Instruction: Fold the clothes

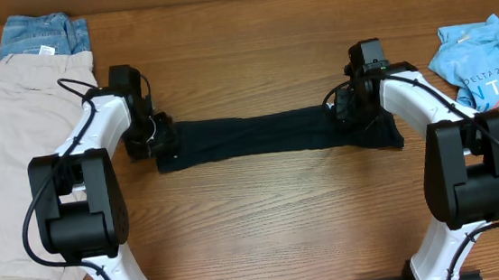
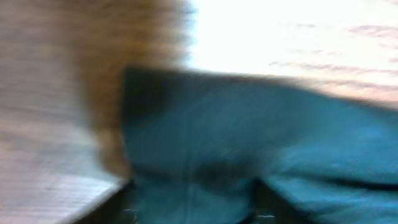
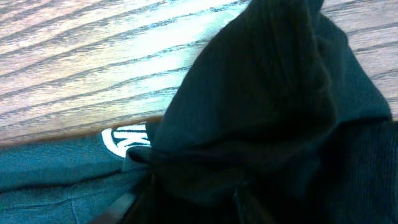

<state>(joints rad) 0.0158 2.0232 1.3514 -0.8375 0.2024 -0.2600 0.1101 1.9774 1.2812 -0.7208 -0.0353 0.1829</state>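
So the robot's mid-fold on the black tee [image 1: 249, 137]. It lies in the middle of the table [image 1: 266, 229] as a long narrow band, stretched between the two arms, so it looks like the lengthwise folds are in and the end-to-end fold isn't done yet.

The right gripper [image 1: 346, 109] sits on the right end. Its wrist cam shows dark cloth bunched up into the jaws, with the white logo [image 3: 124, 138] peeking out just beside, but the gripper is part open around the tee. The left gripper [image 1: 161, 139] is at the left end, but its wrist cam is pure motion blur. Honestly can't tell if it's gripping or letting go.

As for the rest, the shorts [image 1: 8, 170] lie flat at the far left with the denim [image 1: 41, 36] above them, possibly sorted already. The blue tee [image 1: 478, 65] is a crumpled heap at the far right, clearly not folded. Call it roughly halfway.
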